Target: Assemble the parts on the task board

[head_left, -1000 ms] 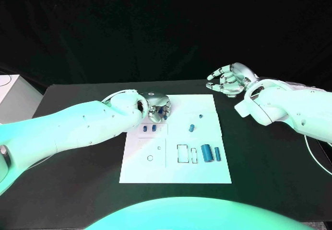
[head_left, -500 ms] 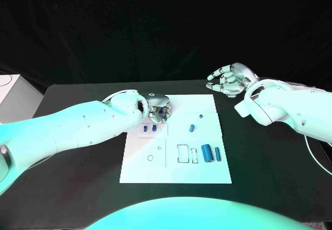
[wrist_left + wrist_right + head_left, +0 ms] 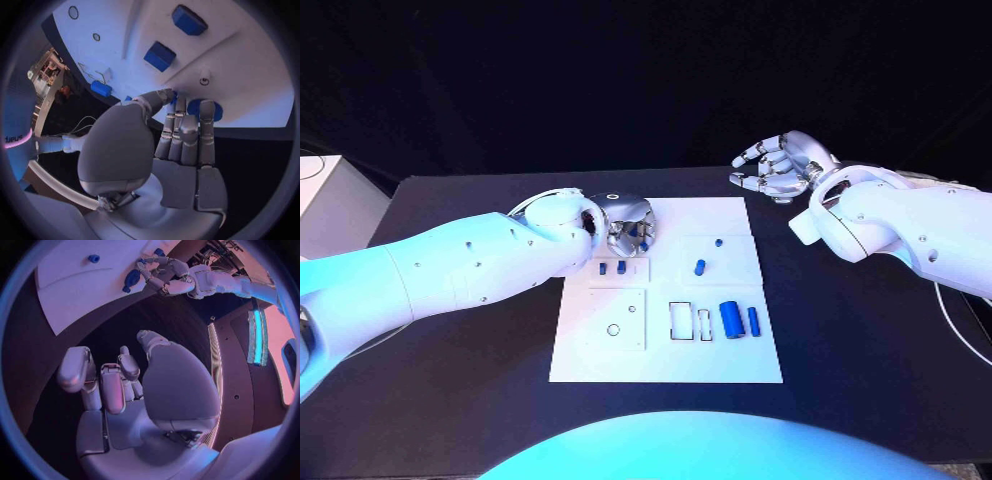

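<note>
Table (image 3: pixel 473 400): left hand (image 3: pixel 630 222) gripping part (image 3: pixel 643 229).

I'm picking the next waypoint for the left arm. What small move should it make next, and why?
Probably close the left robot hand on the blue part at its fingertips and lift slightly: the fingers already rest around it at the task board's far edge, while the right robot hand hovers off the board.

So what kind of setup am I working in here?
Likely a lab test bench: a black table against a dark backdrop, holding a white task board with small blue parts. The left hand works at the board's far edge; the right hand hovers off it.
</note>
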Controlling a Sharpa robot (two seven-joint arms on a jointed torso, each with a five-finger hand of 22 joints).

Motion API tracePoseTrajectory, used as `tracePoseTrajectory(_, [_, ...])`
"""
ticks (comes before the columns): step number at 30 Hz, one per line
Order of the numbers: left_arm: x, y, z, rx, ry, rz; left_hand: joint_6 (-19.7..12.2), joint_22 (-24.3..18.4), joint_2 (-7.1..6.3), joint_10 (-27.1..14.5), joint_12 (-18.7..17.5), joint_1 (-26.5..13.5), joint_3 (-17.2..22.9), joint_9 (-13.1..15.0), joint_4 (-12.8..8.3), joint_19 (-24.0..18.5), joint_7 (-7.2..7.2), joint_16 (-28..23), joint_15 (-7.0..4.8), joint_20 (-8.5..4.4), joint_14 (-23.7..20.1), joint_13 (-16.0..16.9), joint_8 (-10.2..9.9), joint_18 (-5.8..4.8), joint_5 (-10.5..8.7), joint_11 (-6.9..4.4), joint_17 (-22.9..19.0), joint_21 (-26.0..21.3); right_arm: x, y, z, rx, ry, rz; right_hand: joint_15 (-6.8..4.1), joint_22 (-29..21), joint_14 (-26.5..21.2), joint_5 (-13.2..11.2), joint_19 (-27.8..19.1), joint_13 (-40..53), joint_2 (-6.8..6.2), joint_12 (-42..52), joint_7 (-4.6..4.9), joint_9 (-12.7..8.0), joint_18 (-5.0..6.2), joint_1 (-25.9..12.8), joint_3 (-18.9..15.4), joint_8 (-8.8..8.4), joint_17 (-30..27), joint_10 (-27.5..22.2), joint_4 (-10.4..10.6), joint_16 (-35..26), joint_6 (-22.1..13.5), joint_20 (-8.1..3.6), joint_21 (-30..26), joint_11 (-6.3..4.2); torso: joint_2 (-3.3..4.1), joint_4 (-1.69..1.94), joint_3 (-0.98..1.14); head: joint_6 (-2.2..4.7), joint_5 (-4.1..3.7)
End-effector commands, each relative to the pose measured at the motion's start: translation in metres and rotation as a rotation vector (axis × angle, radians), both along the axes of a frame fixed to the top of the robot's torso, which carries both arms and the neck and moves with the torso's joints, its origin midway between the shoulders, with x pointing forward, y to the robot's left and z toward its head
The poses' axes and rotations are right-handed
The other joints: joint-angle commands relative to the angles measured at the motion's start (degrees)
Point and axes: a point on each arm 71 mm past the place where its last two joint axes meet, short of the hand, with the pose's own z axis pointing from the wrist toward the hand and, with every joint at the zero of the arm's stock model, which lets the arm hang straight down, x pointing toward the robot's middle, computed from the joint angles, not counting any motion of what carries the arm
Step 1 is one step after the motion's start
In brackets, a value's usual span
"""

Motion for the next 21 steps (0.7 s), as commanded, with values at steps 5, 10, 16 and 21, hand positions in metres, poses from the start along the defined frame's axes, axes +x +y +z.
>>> tracePoseTrajectory(5, [-0.003, 0.008, 0.017, -0.127, -0.014, 0.007, 0.6, 1.1, 0.47, 0.9, -1.1, -0.2, 0.2, 0.1, -0.4, 1.5, 0.08, 0.7, 0.2, -0.04, 1.1, -0.2, -0.4, -0.08, -0.1, 0.0, 0.9, 1.0, 0.0, 0.001, 0.0, 0.0, -0.003, 0.015, 0.17, 0.1, 2.3, 0.4, -0.4, 0.0, -0.04, 0.1, 0.05, -0.1, 0.79, -0.2, 0.5, 0.37, 2.5, 0.2, 0.0, -0.2, -0.3, -0.02, 0.0, -0.12, -0.13, 0.15, -0.02, 0.1, -0.1])
tracePoseTrajectory(10, [-0.006, 0.019, 0.023, -0.135, 0.031, 0.005, 0.7, 0.6, -0.06, 1.3, -2.5, -1.3, -0.4, 0.2, -0.2, 0.9, 0.11, 0.6, 0.35, 0.06, 0.8, -0.4, -0.9, 0.0, -0.14, 0.12, 0.1, 0.6, 0.0, 0.0, 0.0, -0.001, -0.002, 0.014, 0.17, 0.1, 2.3, 0.4, -0.4, 0.0, -0.04, 0.1, 0.05, -0.1, 0.79, -0.2, 0.5, 0.37, 2.5, 0.2, 0.0, -0.2, -0.3, -0.02, 0.0, -0.12, -0.21, 0.25, 0.0, 0.23, 0.01])
tracePoseTrajectory(16, [-0.008, 0.035, 0.026, -0.123, 0.066, 0.023, 1.0, 0.9, 0.04, 2.0, -3.3, -1.4, -0.5, 0.3, -0.1, 1.1, 0.04, 0.7, 0.32, 0.13, 0.9, -0.5, -1.0, -0.07, -0.17, 0.05, 0.3, 0.7, 0.0, -0.001, 0.0, -0.002, 0.0, 0.011, 0.17, 0.1, 2.3, 0.4, -0.4, 0.0, -0.04, 0.1, 0.05, -0.1, 0.79, -0.2, 0.5, 0.37, 2.5, 0.2, 0.0, -0.2, -0.3, -0.02, 0.0, -0.12, -0.22, 0.35, 0.05, 0.18, 0.03])
tracePoseTrajectory(21, [-0.007, 0.048, 0.025, -0.108, 0.074, 0.05, 1.1, 0.9, 0.05, 2.1, -3.4, -1.4, -0.5, 0.4, -0.2, 1.2, 0.03, 0.7, 0.3, 0.12, 1.0, -0.5, -1.1, -0.08, -0.17, 0.03, 0.3, 0.7, -0.001, -0.002, 0.0, -0.003, 0.0, 0.008, 0.17, 0.1, 2.3, 0.4, -0.4, 0.0, -0.04, 0.1, 0.05, -0.1, 0.79, -0.2, 0.5, 0.37, 2.5, 0.2, 0.0, -0.2, -0.3, -0.02, 0.0, -0.12, -0.17, 0.37, 0.0, 0.2, 0.18])
